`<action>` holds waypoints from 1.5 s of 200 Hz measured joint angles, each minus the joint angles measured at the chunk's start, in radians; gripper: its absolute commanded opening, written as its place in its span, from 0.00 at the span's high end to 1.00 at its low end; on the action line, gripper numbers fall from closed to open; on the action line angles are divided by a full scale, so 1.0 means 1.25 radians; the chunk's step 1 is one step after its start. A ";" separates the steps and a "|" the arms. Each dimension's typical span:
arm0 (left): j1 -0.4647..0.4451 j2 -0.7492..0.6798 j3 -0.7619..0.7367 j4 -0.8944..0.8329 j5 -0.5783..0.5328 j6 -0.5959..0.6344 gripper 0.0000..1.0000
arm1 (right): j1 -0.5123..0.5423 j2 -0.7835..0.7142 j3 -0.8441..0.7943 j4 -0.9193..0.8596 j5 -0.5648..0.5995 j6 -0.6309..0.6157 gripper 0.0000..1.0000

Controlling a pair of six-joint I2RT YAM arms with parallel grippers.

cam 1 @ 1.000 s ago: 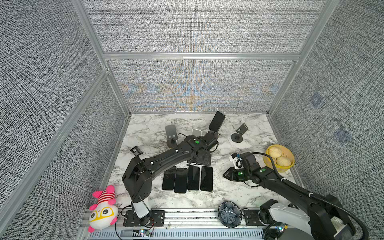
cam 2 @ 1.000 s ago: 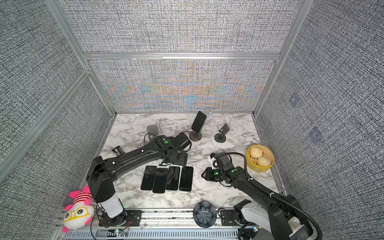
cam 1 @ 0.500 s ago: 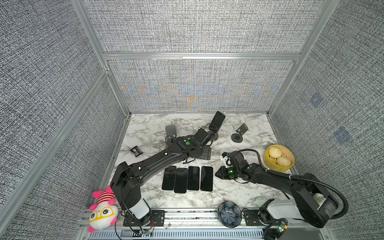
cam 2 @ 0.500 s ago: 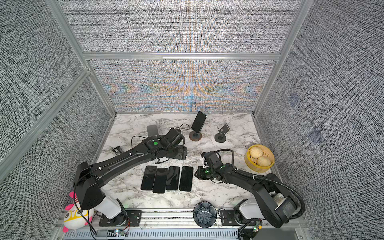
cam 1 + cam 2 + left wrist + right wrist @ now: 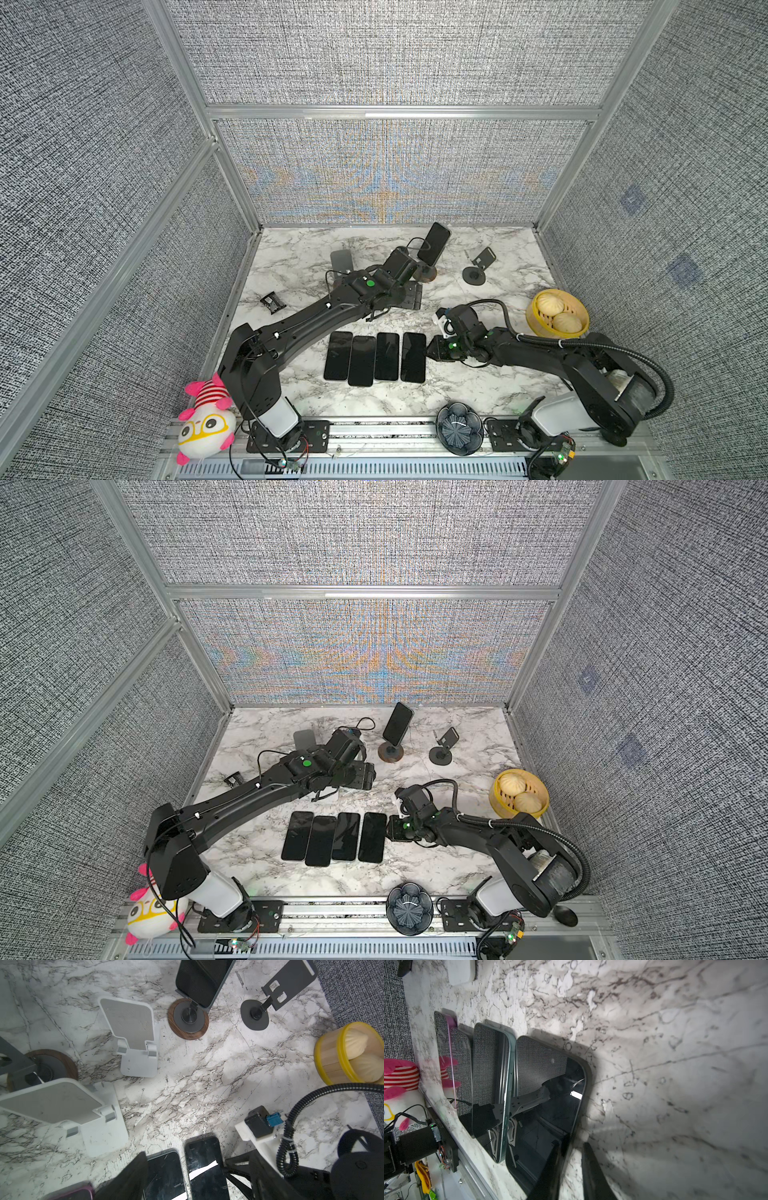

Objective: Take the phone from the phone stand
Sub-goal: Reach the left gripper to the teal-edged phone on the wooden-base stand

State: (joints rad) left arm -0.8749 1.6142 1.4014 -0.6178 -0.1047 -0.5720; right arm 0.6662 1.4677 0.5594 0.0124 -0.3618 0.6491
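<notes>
Tally
Five black glass phones (image 5: pixel 386 356): four lay flat at six o'clock, one stood at twelve. Two white plastic stands (image 5: pixel 133 1022), two wood-based stands (image 5: pixel 188 1022), one black metal stand (image 5: pixel 254 1015).

Words: none that I can read.
Phone (image 5: pixel 433 244) screen: dark — no letters.
Numbers, brands: none — too small to tell.

I'm seeing a white tabletop (image 5: pixel 291 266) veined grey, black phones (image 5: pixel 386 357), a yellow basket (image 5: pixel 533 322), and a pink plush (image 5: pixel 203 419) striped red-and-white.
</notes>
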 measured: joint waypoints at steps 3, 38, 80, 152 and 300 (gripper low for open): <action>0.000 0.001 0.000 0.000 0.000 0.000 0.22 | 0.002 0.002 0.002 0.002 0.001 0.000 0.79; 0.003 0.002 0.000 0.002 0.000 0.003 0.22 | 0.017 0.019 0.008 0.023 0.002 0.009 0.79; 0.008 0.007 0.002 0.002 0.000 0.012 0.22 | 0.027 0.024 0.009 0.039 0.007 0.023 0.79; 0.013 0.022 0.027 0.025 0.002 0.036 0.16 | 0.032 -0.041 0.029 -0.011 0.037 0.016 0.75; 0.091 0.303 0.273 0.226 0.076 0.318 0.01 | -0.150 -0.272 0.029 -0.267 0.103 -0.077 0.61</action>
State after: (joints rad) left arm -0.7612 1.9930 1.7420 -0.3359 -0.0093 -0.1741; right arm 0.4793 1.1282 0.5961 -0.3210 -0.2333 0.5529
